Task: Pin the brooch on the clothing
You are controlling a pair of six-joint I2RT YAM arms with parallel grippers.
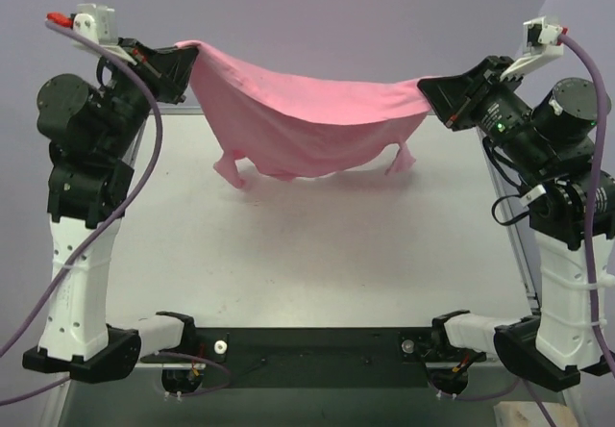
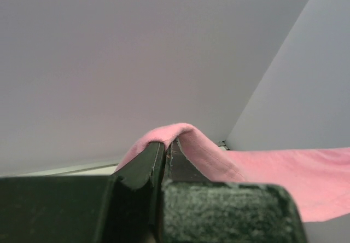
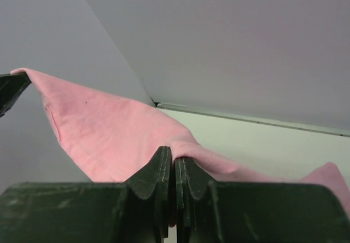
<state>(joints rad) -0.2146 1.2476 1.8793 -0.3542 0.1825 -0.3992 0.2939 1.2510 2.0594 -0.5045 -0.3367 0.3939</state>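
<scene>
Pink T-shirt (image 1: 307, 124) aloft, spreading step: left gripper (image 1: 190, 57) pinching 10 o'clock edge, right gripper (image 1: 425, 87) 2 o'clock edge; next likely lay flat.

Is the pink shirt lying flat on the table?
No, the shirt hangs in the air between the left gripper and the right gripper, each pinching one edge.

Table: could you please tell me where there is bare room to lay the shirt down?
The wide white stretch of table between the left arm and right arm, from the hanging T-shirt forward to the black base plate, is bare. Crowded: the far strip, where the shirt's lower edges droop.
</scene>
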